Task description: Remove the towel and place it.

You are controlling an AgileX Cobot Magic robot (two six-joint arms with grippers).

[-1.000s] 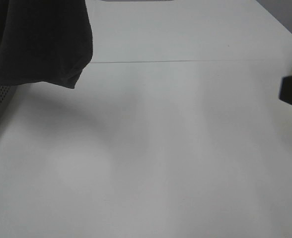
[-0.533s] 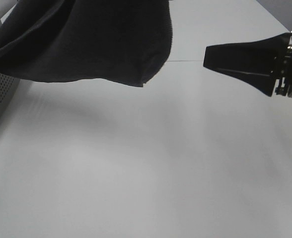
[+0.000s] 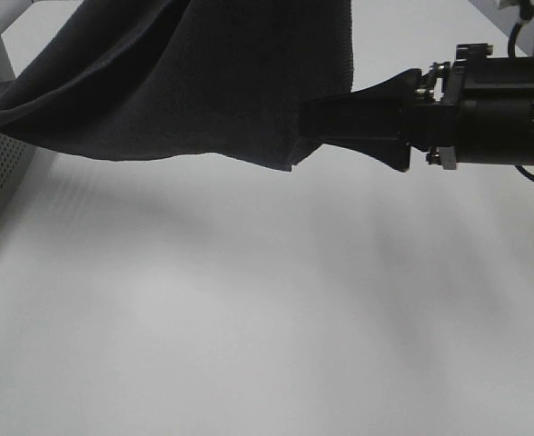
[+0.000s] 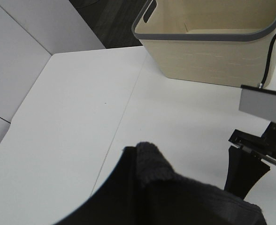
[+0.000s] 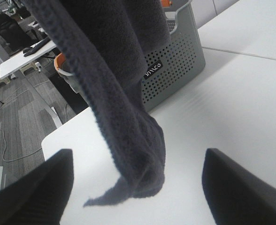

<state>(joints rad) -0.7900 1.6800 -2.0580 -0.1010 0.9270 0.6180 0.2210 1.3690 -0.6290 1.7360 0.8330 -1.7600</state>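
Hanging limp above the white surface (image 3: 249,318), the large dark navy terry towel (image 3: 203,82) looks soft and floppy; left pincer closed (on its bunched top, I judge). Right pincer (image 3: 314,120) gapes just beside the dangling corner; I'd pinch there.

A white desk (image 3: 267,327) is seen, crossed by a thin seam (image 4: 124,110). A grey perforated basket (image 5: 175,65) is set near the desk's edge, with small white lettering (image 5: 154,69) printed on its wall. A beige bin (image 4: 208,56) with a grey rim and a cut-out handle is placed elsewhere on the desk. Grey carpeted floor (image 5: 20,117) and another desk (image 5: 20,63) are visible beyond the edge.
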